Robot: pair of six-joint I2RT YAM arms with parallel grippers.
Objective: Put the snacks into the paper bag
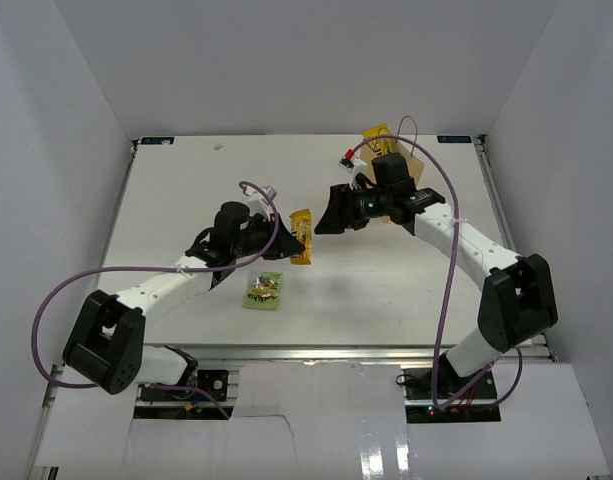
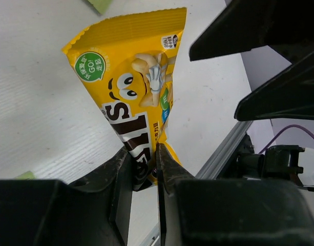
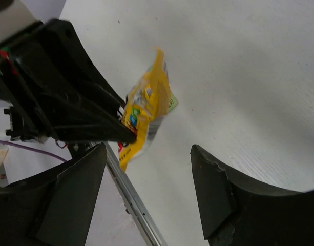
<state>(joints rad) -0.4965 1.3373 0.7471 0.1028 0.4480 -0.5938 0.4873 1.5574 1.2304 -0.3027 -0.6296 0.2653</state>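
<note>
A white table (image 1: 386, 290) stands inside white walls (image 1: 286, 60), a metal rail (image 1: 316, 352) along its near edge.

Top view. White counter (image 1: 186, 190) carries both arms, reaching inward from the near edge. Left gripper (image 1: 284, 232) sits at centre, its tip meeting a yellow candy pack (image 1: 302, 238); jaw position not discernible from this angle. A light-green square pack (image 1: 264, 291) lies flat just nearer, apart from both arms. Right gripper (image 1: 324, 212) points left, close to the candy pack, not touching it. Paper bag (image 1: 419, 166) stands at the far right, partly hidden by the right arm. A second yellow candy pack (image 1: 375, 133) shows at its far side.
</note>
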